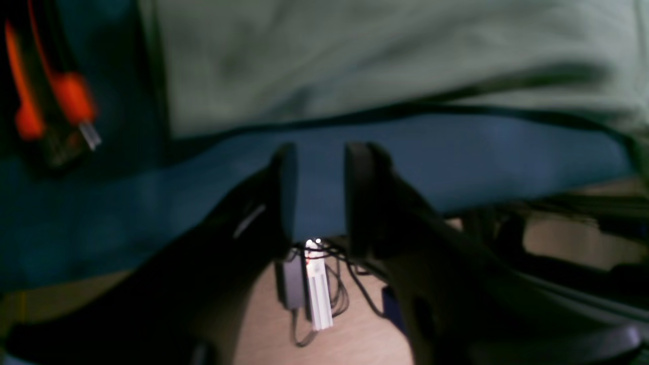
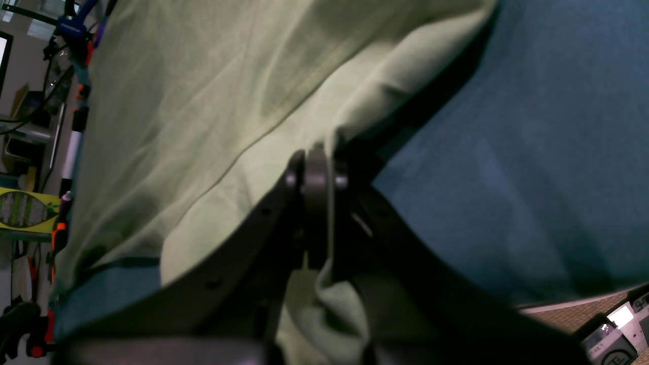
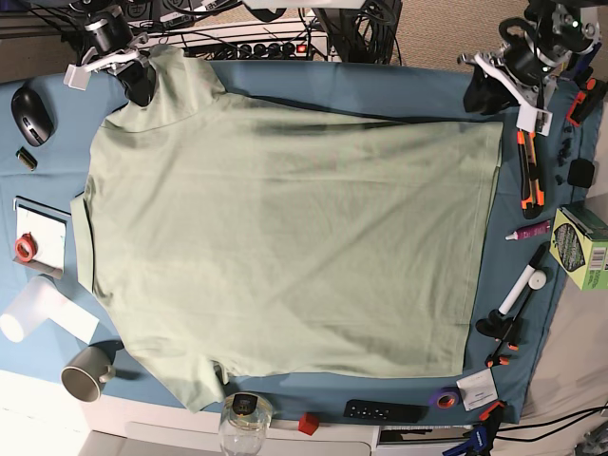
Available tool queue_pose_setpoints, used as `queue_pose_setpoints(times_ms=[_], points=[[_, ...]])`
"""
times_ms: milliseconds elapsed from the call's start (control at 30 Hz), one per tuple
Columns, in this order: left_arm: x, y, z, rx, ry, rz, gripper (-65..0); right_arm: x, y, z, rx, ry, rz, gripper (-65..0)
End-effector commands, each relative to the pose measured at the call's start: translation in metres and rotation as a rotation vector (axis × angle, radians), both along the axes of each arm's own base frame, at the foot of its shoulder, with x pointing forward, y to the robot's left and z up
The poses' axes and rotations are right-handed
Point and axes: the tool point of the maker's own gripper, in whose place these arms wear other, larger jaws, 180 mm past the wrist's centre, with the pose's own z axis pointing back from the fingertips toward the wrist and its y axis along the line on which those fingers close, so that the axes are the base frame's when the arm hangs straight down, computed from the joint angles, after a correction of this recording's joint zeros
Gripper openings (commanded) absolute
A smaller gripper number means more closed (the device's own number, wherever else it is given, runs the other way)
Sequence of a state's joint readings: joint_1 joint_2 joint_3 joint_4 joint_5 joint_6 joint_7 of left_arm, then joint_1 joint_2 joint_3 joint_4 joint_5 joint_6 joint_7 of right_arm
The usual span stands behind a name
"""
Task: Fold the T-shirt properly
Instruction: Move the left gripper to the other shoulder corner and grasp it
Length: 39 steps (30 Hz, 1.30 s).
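Note:
The pale sage-green T-shirt (image 3: 285,237) lies spread flat across the teal table cloth (image 3: 380,85). My right gripper (image 3: 141,87) is at the shirt's far-left corner. In the right wrist view the right gripper (image 2: 317,162) is shut on a bunched fold of the T-shirt (image 2: 203,101), which is lifted a little there. My left gripper (image 3: 480,98) hangs over bare cloth just beyond the shirt's far-right corner. In the left wrist view the left gripper (image 1: 319,152) is open with only blue cloth (image 1: 456,157) between its fingers, and the T-shirt (image 1: 355,61) edge lies just ahead.
A mouse (image 3: 30,114), a red tape roll (image 3: 25,249), a white cylinder (image 3: 28,312) and a mug (image 3: 87,372) line the left edge. A glass jar (image 3: 247,427), a red cube (image 3: 307,424) and a remote (image 3: 385,411) sit along the front. Orange-handled tools (image 3: 528,171), a marker (image 3: 522,290) and a green box (image 3: 581,247) crowd the right.

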State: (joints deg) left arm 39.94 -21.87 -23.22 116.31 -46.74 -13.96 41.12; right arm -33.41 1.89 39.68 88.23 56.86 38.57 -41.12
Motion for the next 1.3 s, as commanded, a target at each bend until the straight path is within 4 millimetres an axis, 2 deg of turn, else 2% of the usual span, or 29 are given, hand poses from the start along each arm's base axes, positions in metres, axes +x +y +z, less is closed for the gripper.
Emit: queue_pose_setpoints(times_ms=[0, 167, 300, 367, 667, 800, 1000, 1267], points=[[0.006, 0.005, 0.002, -0.007, -0.02, 0.023, -46.0, -0.022, 0.006, -0.022, -0.02, 0.149, 0.051, -65.0], [0.015, 0.021, -0.026, -0.029, 0.04, 0.098, -46.0, -0.022, 0.006, -0.022, -0.02, 0.149, 0.051, -65.0], [0.025, 0.024, -0.035, -0.053, 0.046, 0.114, -40.8, -0.023, 0.006, -0.022, -0.02, 0.15, 0.052, -65.0], [0.028, 0.026, -0.037, -0.053, 0.048, 0.119, -40.2, -0.022, 0.006, -0.022, -0.02, 0.149, 0.052, -65.0], [0.035, 0.023, -0.033, -0.056, 0.022, 0.091, -40.0, -0.022, 0.006, -0.022, -0.019, 0.149, 0.051, -65.0], [0.04, 0.017, -0.027, -0.06, -0.012, 0.046, -31.9, -0.023, 0.006, -0.022, -0.019, 0.149, 0.051, -65.0], [0.044, 0.024, -0.027, -0.024, -0.022, 0.058, -31.9, -0.022, 0.006, -0.022, -0.019, 0.149, 0.051, -65.0], [0.062, 0.025, -0.017, -0.033, -0.06, 0.072, -31.9, -0.023, 0.006, -0.022, -0.02, 0.15, 0.052, -65.0]])
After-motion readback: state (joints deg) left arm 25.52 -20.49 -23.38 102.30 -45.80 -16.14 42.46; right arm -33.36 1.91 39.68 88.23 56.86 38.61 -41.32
